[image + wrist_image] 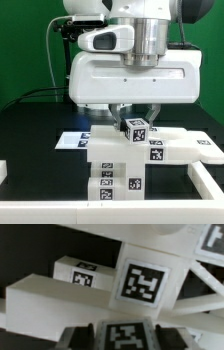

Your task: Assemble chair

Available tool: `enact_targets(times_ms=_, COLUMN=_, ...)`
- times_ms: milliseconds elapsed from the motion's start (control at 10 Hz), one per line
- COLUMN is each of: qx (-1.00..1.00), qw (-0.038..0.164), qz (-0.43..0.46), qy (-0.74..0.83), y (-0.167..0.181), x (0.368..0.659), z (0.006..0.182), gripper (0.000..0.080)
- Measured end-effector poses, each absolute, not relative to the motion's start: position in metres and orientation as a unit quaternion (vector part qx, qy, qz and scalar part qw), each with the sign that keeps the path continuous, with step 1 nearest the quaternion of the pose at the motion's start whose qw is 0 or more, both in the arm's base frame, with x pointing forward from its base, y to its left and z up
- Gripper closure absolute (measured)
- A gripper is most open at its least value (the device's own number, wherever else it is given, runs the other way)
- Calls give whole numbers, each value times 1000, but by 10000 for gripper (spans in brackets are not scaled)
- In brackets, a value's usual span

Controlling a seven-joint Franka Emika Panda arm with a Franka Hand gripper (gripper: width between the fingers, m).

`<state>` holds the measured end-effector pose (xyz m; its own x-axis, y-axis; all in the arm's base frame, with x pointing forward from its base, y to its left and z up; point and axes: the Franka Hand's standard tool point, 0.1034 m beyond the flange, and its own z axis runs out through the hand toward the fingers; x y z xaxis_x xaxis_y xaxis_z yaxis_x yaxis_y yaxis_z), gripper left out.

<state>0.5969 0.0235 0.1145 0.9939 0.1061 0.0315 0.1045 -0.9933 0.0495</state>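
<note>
Exterior view puts the gripper (131, 118) low over the black table (30, 120), its fingers closed on a small square post (136, 129) that carries tags on its visible faces. In the wrist view the same post (126, 336) shows as a tagged face held between the two dark finger pads (84, 334), so the grasp looks firm, though the contact lines themselves are partly hidden.

The step in hand appears to be mating this post with the rest of the chair (120, 165). To do it well, the post should be kept square to whatever socket it is meant for. The approach should be slow and straight rather than slanted, since the loose parts would likely slide on the smooth table under a sideways push. The fingers should open only once the post sits fully home. The socket itself cannot be made out in either view.

The other chair parts, stacked white blocks and bars with tags, lie directly below the gripper and just ahead of it. They are very close to the held post, and whether they touch it cannot be told. In the wrist view they (60, 291) fill the space beyond the fingertips. The marker board (72, 141) lies flat, off to one side of the gripper.
</note>
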Motion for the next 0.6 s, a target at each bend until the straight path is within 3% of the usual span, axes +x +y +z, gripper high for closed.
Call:
enact_targets(times_ms=400, qx=996, qw=20, qz=21, qy=-90, y=23, x=597, z=114, gripper=515)
enact_targets(times_ms=600, qx=986, qw=7, qz=30, qy=-165, y=11, x=601, z=113, gripper=514)
